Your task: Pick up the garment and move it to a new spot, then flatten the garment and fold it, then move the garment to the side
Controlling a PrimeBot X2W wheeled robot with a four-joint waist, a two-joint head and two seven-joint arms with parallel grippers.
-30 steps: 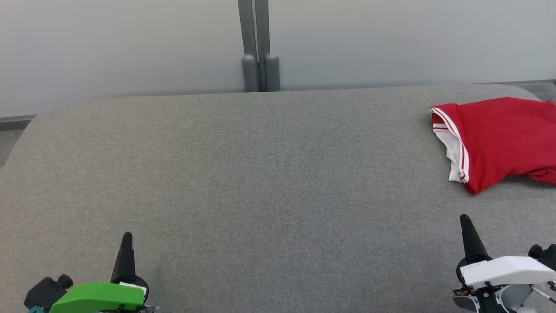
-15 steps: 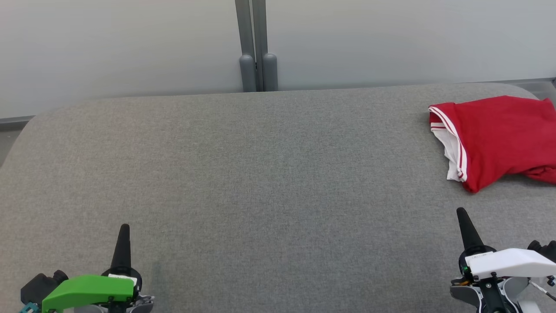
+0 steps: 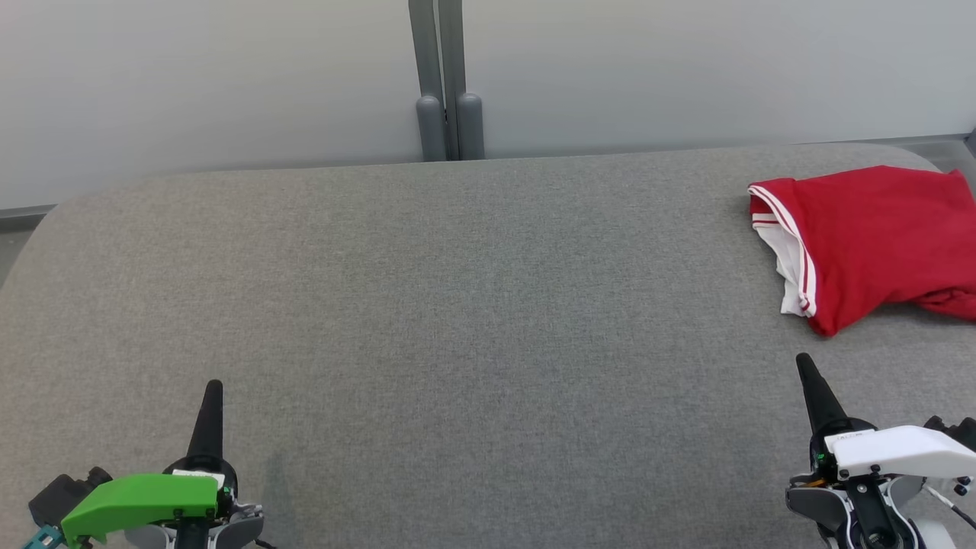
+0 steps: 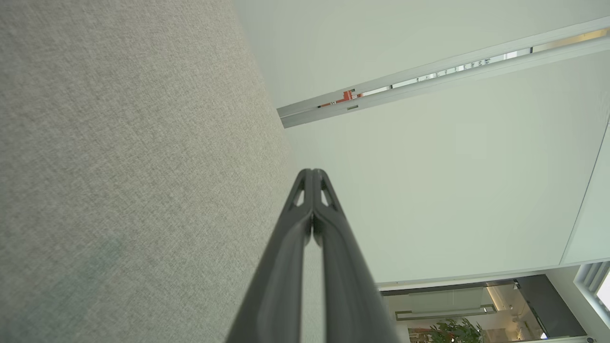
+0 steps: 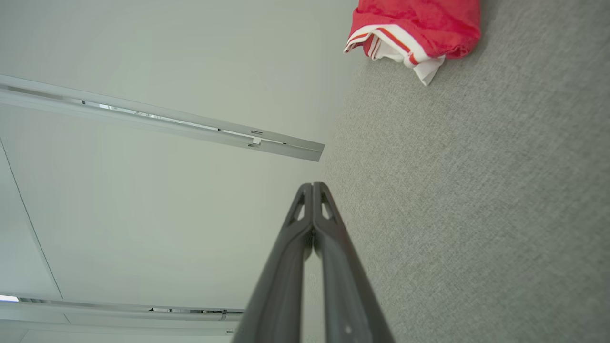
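Red garment point(image 3: 877, 244) bunched on grey table point(image 3: 488, 305), far right, white striped trim showing. Both pairs pressed together, empty: left fingers point(image 3: 210, 427) near left, right fingers point(image 3: 817, 396) near right, clear of garment.

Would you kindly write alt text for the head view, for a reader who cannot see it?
A red garment with white-striped trim lies bunched at the far right of a grey fabric surface. The left gripper and right gripper sit at the lower corners, jaws shut, neither touching it.
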